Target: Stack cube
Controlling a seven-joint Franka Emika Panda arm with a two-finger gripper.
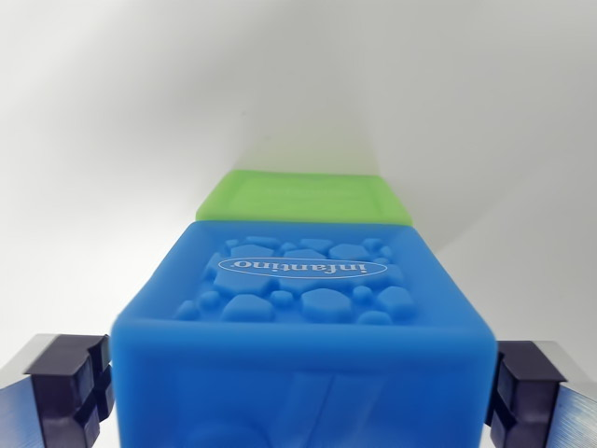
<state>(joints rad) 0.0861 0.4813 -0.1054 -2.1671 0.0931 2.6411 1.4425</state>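
A blue cube [303, 317] with a pebbled side face and an upside-down "infantino" label fills the lower middle of the wrist view. My gripper [300, 397] is shut on it, with dark finger pads [73, 387] pressing its sides at the view's left and right. Beneath the blue cube, higher in the picture, a green cube [306, 197] shows a side face. The blue cube hides the green one's near edge; whether they touch I cannot tell.
A plain white surface [140, 140] lies around both cubes, with soft shadows fanning out behind the green cube.
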